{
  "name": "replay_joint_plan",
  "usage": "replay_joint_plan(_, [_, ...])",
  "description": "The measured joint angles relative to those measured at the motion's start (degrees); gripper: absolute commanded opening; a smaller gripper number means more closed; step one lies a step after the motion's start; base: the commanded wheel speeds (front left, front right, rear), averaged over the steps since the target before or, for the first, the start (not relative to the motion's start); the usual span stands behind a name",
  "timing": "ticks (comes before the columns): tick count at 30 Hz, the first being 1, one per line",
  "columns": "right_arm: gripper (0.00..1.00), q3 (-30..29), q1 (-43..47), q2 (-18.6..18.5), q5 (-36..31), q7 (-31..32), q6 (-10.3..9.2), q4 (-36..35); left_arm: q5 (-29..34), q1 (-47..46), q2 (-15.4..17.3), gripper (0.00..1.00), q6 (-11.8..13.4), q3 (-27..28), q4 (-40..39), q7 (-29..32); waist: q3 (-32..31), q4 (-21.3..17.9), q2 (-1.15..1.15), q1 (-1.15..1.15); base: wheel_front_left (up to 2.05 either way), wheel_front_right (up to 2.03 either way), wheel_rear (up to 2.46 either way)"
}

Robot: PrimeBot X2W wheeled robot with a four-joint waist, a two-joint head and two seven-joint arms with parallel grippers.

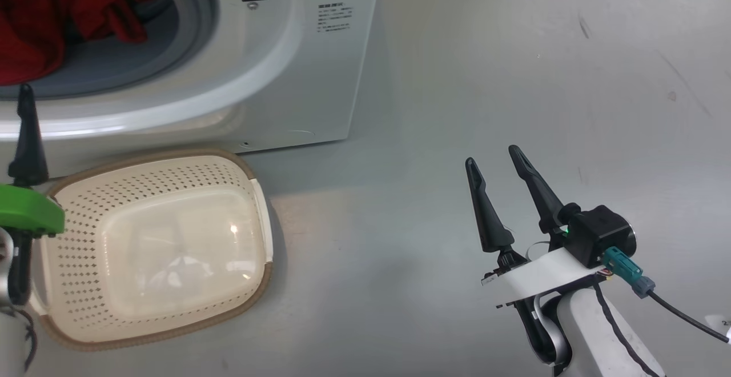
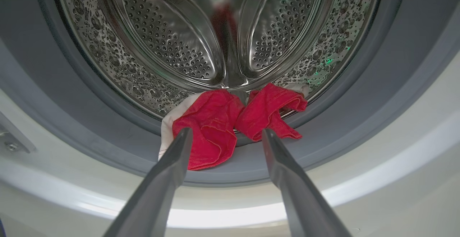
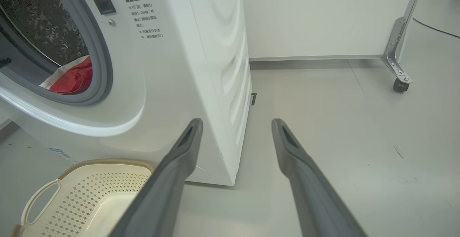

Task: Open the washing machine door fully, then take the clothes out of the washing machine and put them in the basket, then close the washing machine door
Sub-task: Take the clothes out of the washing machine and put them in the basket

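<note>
Jaws on both arms are spread wide apart, and you can see that nothing is pinched in either one. Your left gripper (image 2: 225, 133) points its two long dark fingers straight into the round mouth of the big white front-loading washing machine (image 1: 320, 80). The bright red soft clothes with a white part (image 2: 212, 129) lie in a bunch at the bottom front of the shiny steel drum full of little holes (image 2: 172, 43). Part of the red cloth hangs out over the grey rubber ring (image 2: 359, 115). The left fingertips are just in front of the cloth. You cannot tell if they touch it.

On the left, the small cream plastic basket with holes in its walls and a brown rim (image 1: 143, 157) sits on the pale grey floor (image 1: 514, 51). It is right in front of the machine, below the round mouth, on the near side.

Your right gripper (image 1: 492, 157) hangs over bare floor on the near right. It is well apart from the basket and off to the right of the machine. Far off on the right stands a metal leg with a small wheel (image 3: 400, 84).
</note>
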Motion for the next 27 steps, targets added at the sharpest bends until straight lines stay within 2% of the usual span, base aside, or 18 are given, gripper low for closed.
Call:
replay_joint_plan(5, [1.0, 1.6, -1.3, 0.0, 1.5, 0.0, -0.52, 0.0, 0.4, -3.4, 2.3, 1.0, 0.1, 0.3, 2.5, 2.2, 2.0, -3.1, 0.0, 0.0, 0.0, 0.0, 0.0])
replay_joint_plan(13, [1.0, 2.6, -2.4, 0.0, 2.7, 0.0, -1.58, -0.5, -0.7, -9.5, 3.4, 1.0, 1.9, 2.3, 8.2, 7.9, 3.9, -7.2, 0.0, 0.0, 0.0, 0.0, 0.0])
replay_joint_plan(20, [1.0, 3.4, -2.6, 0.0, 3.4, 0.0, -2.54, -1.0, 0.1, -13.8, 6.7, 1.0, 3.1, 3.0, 11.7, 11.7, 5.4, -9.2, 0.0, 0.0, 0.0, 0.0, 0.0])
replay_joint_plan(27, [1.0, 4.3, -3.5, 0.0, 3.5, 0.0, -3.1, -1.8, 0.2, -17.2, 8.6, 1.0, 3.6, 3.4, 14.5, 14.3, 6.7, -10.3, 0.0, 0.0, 0.0, 0.0, 0.0])
